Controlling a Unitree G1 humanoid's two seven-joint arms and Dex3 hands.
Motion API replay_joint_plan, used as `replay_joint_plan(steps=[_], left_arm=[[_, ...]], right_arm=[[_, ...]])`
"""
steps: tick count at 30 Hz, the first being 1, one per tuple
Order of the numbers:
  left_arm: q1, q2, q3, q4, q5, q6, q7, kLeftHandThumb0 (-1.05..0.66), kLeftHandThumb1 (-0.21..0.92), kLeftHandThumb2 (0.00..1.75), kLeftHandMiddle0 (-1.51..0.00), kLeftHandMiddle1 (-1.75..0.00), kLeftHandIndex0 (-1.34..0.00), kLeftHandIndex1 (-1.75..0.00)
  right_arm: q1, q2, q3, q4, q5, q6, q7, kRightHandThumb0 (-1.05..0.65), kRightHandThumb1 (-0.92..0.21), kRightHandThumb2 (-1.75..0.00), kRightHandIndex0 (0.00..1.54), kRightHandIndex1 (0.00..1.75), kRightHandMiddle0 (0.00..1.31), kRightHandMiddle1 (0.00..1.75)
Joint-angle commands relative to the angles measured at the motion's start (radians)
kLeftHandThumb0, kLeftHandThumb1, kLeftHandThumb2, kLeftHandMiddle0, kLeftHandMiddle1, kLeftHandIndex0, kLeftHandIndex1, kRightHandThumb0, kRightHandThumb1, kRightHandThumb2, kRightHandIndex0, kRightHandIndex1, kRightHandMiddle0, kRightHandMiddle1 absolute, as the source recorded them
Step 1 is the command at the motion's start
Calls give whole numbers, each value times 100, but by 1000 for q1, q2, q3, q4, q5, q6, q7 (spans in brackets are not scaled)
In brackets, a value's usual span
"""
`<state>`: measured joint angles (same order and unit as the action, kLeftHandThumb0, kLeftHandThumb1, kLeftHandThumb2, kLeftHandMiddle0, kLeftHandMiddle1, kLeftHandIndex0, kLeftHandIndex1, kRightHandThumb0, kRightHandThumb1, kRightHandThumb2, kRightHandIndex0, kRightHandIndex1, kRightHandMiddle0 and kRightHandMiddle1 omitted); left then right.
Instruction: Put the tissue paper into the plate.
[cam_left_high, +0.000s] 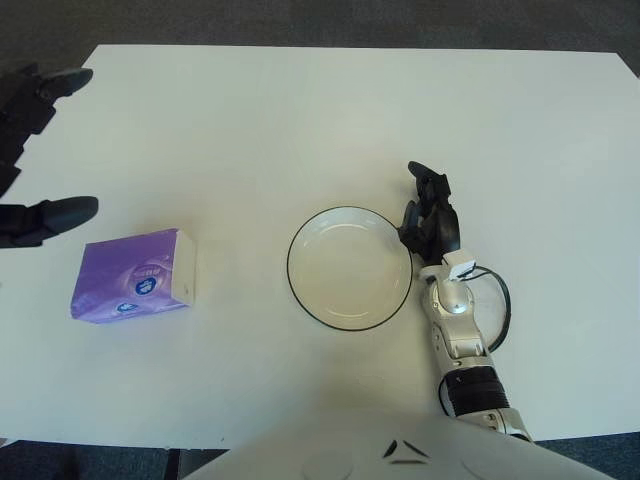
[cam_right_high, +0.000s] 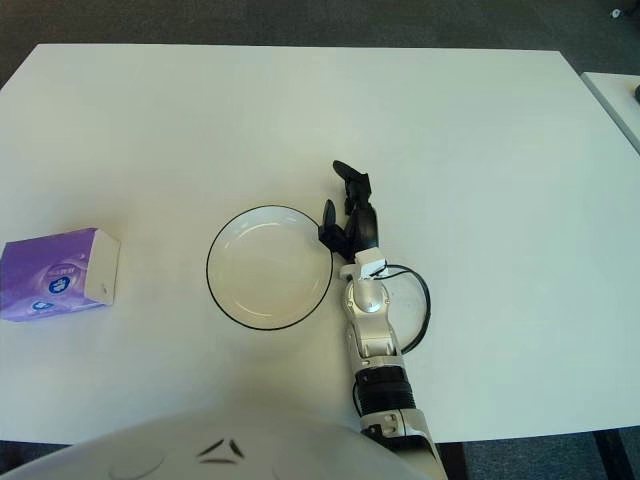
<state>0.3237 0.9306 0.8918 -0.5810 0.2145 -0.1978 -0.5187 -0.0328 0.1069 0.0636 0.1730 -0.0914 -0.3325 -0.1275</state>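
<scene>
Tissue paper (cam_left_high: 133, 275): near desk (cam_left_high: 330, 110) left edge, long axis left-right, well left of plate (cam_left_high: 349, 267). Left hand (cam_left_high: 35, 150): fingers spread, empty, nearer, above-left. Right hand (cam_left_high: 428, 215): beside plate's right rim, fingers loosely curled, empty.

We are seeing a purple tissue pack (cam_right_high: 55, 273) lying at the left edge of the white table (cam_right_high: 480, 140), an empty black-rimmed plate (cam_right_high: 269, 267) sitting nearer the front edge, and our right hand (cam_right_high: 349, 213) resting just beside the plate's right rim, fingers loosely curled.
</scene>
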Motion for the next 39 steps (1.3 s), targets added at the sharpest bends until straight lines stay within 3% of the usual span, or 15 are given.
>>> replay_joint_plan(steps=[1, 3, 6, 16, 21, 25, 33, 39], left_arm=[[30, 26, -68, 75, 31, -54, -58, -97, 92, 60, -6, -1, 0, -16], [55, 8, -118, 112, 77, -103, -47, -97, 92, 57, -3, 0, 0, -11], [60, 18, -120, 131, 88, -140, -57, -99, 92, 54, -1, 0, 0, -8], [55, 119, -128, 200, 149, -315, -117, -105, 92, 50, 0, 0, 0, -7], [46, 180, -151, 231, 155, -362, -165, -105, 92, 48, 0, 0, 0, -3], [38, 218, -173, 232, 147, -359, -213, -105, 92, 46, 0, 0, 0, 0], [26, 291, -206, 163, 123, -259, -377, -105, 92, 45, 0, 0, 0, 0], [15, 314, -233, 109, 93, -132, -493, -105, 92, 40, 0, 0, 0, 0]], right_arm=[[108, -11, -11, 177, 8, 125, 8, -63, -92, -80, 33, 12, 0, 83], [107, -11, -12, 177, 8, 125, 8, -63, -92, -81, 34, 12, 0, 84], [106, -12, -13, 177, 9, 124, 8, -62, -92, -81, 34, 12, 0, 85], [104, -9, -21, 179, 18, 126, 13, -61, -92, -82, 34, 13, 0, 87], [103, -7, -24, 180, 19, 124, 15, -61, -92, -82, 33, 13, 0, 89], [106, -7, -27, 178, 18, 122, 18, -61, -92, -82, 33, 13, 0, 90], [111, -10, -30, 170, 16, 122, 20, -61, -92, -82, 33, 14, 0, 91], [110, -12, -31, 173, 14, 121, 20, -63, -92, -83, 33, 14, 0, 92]])
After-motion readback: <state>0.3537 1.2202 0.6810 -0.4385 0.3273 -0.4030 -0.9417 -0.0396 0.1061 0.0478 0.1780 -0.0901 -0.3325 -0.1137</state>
